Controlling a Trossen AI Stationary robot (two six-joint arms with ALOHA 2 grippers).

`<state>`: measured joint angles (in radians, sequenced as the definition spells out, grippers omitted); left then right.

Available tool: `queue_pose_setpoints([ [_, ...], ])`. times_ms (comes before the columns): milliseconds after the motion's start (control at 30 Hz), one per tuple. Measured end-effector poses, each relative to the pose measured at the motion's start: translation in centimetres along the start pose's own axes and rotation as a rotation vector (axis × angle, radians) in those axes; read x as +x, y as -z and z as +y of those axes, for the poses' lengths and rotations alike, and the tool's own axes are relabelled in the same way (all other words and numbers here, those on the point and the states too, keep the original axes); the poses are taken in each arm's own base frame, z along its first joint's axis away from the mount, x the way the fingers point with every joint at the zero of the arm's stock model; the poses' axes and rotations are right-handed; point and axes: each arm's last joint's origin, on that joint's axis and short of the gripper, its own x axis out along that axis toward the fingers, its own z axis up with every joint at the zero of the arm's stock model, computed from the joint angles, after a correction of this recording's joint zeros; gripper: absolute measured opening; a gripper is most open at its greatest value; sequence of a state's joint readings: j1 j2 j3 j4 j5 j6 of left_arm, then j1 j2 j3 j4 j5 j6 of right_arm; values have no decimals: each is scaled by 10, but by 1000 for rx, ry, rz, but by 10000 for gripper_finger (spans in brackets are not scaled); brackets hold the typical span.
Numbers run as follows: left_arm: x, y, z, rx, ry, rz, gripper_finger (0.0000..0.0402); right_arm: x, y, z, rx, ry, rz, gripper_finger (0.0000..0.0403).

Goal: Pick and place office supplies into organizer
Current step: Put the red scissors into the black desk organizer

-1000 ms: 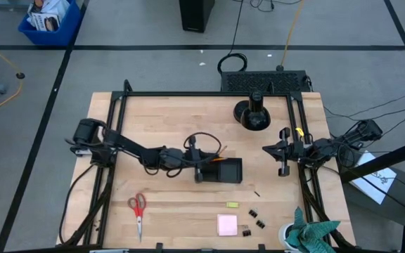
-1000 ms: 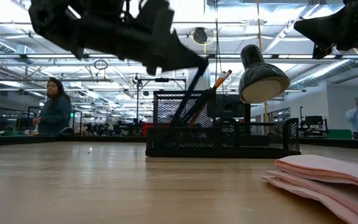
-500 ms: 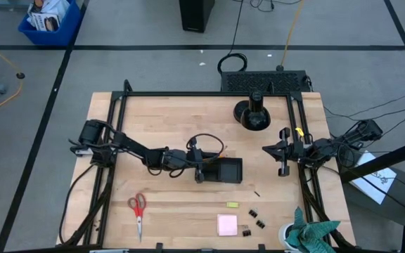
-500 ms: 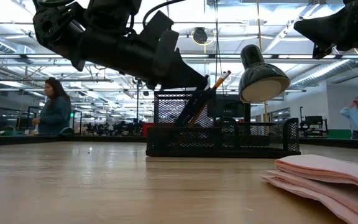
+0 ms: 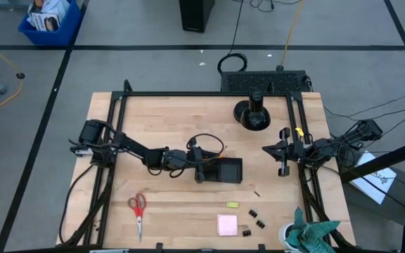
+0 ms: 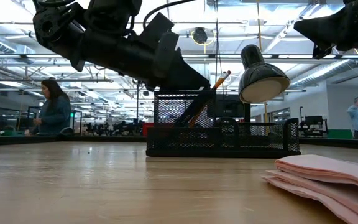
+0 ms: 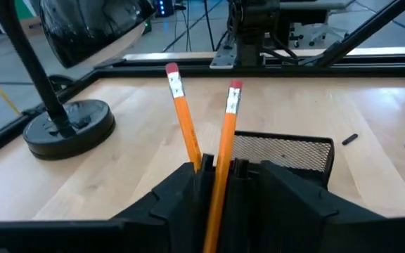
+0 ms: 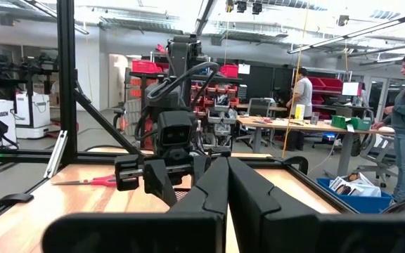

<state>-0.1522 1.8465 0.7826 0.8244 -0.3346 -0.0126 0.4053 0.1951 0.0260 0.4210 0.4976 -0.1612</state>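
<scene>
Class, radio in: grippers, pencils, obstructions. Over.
Left gripper at organizer, fingers apart around two pencils. Right gripper shut, parked at table edge. Nothing blocking.

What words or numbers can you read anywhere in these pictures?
None can be read.
The papers in the blue plastic bin on the floor carry print, too small to read.
The white paper sheet beside the table has dark marks, too blurred to read.
The two orange pencils show no lettering.

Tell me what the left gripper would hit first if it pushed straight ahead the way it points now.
Most likely the black mesh organizer, directly ahead of the left gripper, with two orange pencils standing between its fingers. Depth is hard to judge; the gripper may already touch its rim.
</scene>
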Motion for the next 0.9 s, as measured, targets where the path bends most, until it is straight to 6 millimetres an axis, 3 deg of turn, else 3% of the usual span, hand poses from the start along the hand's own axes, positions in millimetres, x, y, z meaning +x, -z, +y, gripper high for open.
queue_pose_setpoints([
  [400,9,-25,-8,76,-96,-24,179,0,0,0,0,0,-1,4],
  [633,3,-72,-29,56,-274,249,179,0,0,0,2,-1,1,4],
  [800,-27,-114,-58,-57,-265,517,179,0,1,0,8,-2,11,4],
  [900,-59,-122,-75,-173,-318,711,176,1,2,1,16,-3,16,4],
])
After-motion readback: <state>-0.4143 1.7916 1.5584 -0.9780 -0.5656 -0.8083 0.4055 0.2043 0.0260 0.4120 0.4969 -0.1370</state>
